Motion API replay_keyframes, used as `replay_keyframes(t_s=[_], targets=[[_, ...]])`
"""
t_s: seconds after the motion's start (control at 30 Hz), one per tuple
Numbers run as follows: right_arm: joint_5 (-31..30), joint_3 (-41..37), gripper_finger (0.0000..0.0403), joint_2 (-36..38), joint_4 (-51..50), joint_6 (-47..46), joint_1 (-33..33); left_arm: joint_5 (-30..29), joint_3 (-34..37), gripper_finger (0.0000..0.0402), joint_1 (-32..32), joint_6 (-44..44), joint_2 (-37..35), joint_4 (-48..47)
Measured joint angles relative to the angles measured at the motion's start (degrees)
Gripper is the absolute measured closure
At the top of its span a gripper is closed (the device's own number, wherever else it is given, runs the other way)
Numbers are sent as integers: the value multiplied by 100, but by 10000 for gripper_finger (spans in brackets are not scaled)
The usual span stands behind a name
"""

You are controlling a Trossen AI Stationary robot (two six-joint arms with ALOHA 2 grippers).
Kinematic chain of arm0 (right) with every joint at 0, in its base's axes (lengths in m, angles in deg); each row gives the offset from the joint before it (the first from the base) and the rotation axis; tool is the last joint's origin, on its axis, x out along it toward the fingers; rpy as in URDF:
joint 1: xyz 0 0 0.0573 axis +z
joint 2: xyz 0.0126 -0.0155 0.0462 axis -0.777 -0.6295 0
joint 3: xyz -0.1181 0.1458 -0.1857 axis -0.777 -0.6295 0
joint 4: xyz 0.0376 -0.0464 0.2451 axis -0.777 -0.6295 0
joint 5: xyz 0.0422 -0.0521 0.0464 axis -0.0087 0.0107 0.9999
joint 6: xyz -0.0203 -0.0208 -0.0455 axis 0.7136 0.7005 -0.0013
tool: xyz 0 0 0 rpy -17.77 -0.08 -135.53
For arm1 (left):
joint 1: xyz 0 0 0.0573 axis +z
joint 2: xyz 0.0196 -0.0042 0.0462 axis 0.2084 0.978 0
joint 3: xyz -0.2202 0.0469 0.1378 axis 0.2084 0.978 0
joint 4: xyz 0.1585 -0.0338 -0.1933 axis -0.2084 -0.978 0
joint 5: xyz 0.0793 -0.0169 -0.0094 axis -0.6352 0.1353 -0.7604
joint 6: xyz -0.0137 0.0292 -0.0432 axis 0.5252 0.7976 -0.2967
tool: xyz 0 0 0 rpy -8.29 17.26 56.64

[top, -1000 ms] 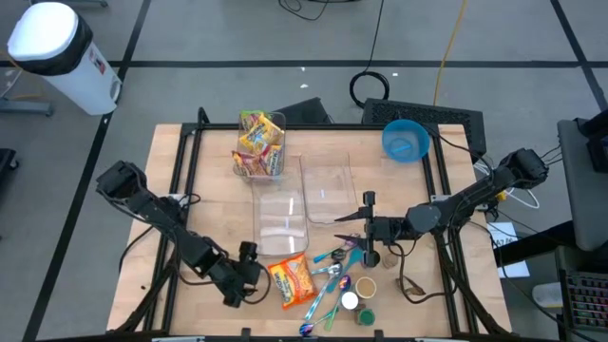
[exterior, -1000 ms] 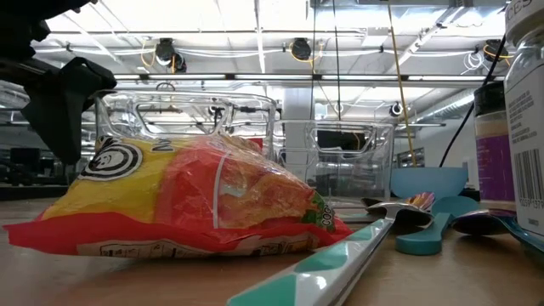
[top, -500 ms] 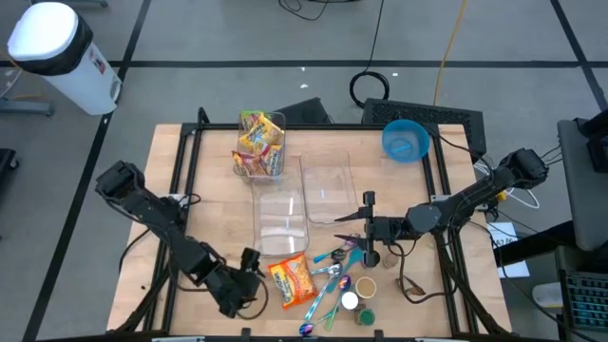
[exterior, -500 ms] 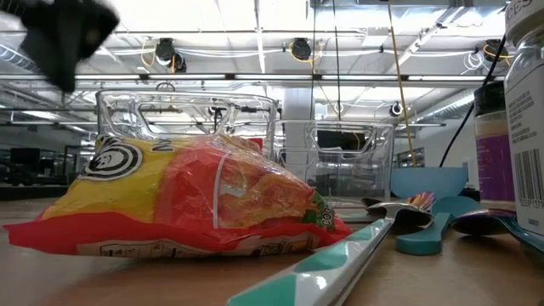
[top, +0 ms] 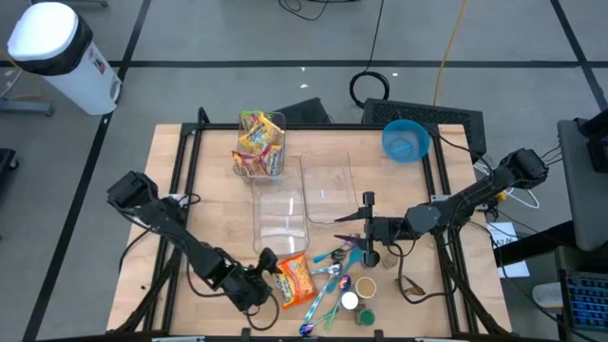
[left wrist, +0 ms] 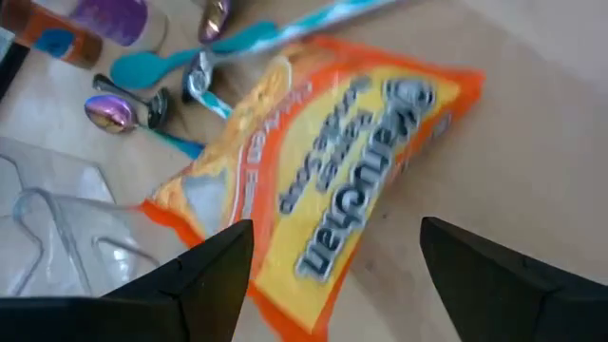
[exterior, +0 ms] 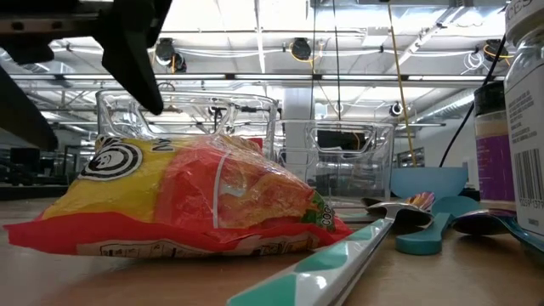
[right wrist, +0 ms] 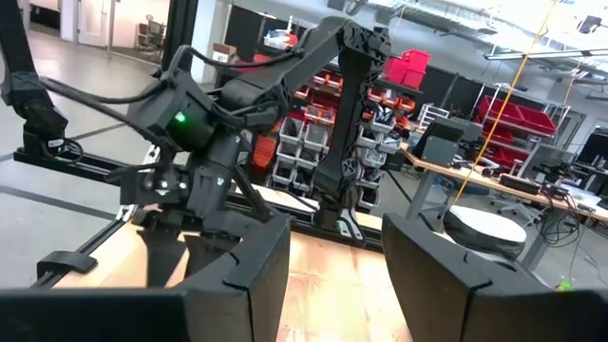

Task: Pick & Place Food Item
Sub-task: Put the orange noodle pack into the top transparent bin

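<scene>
An orange and yellow noodle packet (top: 294, 279) lies flat on the table near its front edge; it also shows in the low view (exterior: 187, 200) and the left wrist view (left wrist: 323, 180). My left gripper (top: 263, 273) is open just left of the packet, above it, its fingers apart on either side of the packet's near end, touching nothing. My right gripper (top: 368, 230) hangs open right of the clear bins, away from the packet.
Two empty clear bins (top: 281, 220) (top: 329, 188) stand mid-table, and a third (top: 260, 144) holds more packets. Several spoons (top: 332, 268) and small spice jars (top: 353, 302) lie right of the packet. A blue bowl (top: 406, 141) sits at the far right.
My left gripper has gone toward the table's right edge, from a spot left of the packet to right beside its left end. The packet has stayed where it was.
</scene>
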Motion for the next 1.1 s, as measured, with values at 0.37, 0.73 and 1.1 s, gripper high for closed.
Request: replay_keyframes(t_s=[0.37,0.73,1.1], targets=[[0,0,243,0,3,48,-4,80,0,209,427,725,9,-216],[0,0,243,0,15,46,-4,86,-2,283,503,779,9,-192],[0,0,243,0,22,44,-4,174,-2,389,507,613,9,-197]])
